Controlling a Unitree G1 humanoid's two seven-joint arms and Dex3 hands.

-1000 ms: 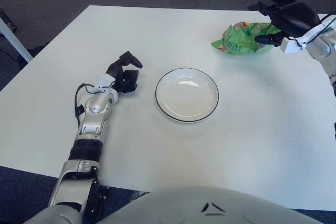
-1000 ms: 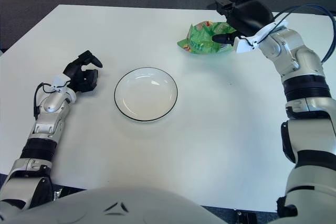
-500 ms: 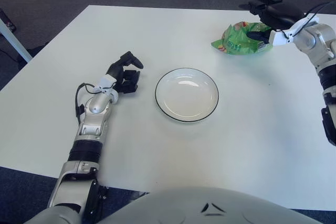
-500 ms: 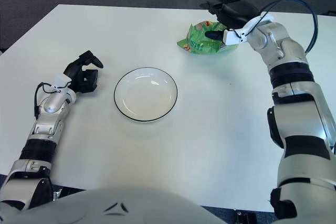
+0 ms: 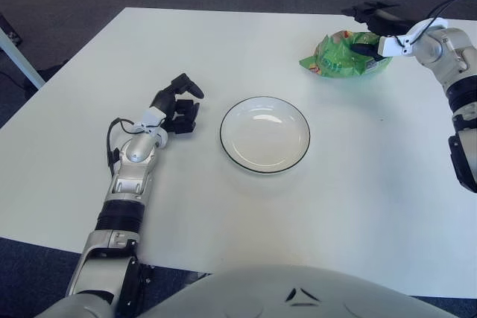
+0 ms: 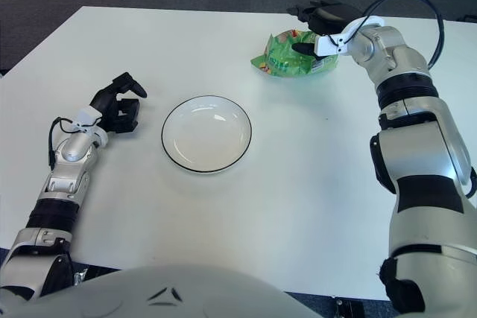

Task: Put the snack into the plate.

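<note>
I have the right hand [image 6: 319, 27] out at the far right of the white desk [image 5: 223, 229], directly over the crinkled green plastic snack bag [image 5: 343, 55]. Its dark fingers [image 6: 302, 48] are spread above and around the bag's far edge, one digit reaching down the near side. I cannot tell whether they touch the film, and they do not look closed on it. I judge the grasp as not yet made. Coming from above makes sense, since the bag lies flat and slack and offers little edge to pinch from the side.

The round white plate with a thin dark rim [image 5: 225, 147] sits bare near the middle of the desk, well apart from the bag, toward me and to the left. The carry will be a sweep inward across open desk.

The left hand [image 5: 179, 109] shows just left of the plate, fingers loosely curled and holding nothing. It is out of the right arm's path, so I would leave it there.
</note>
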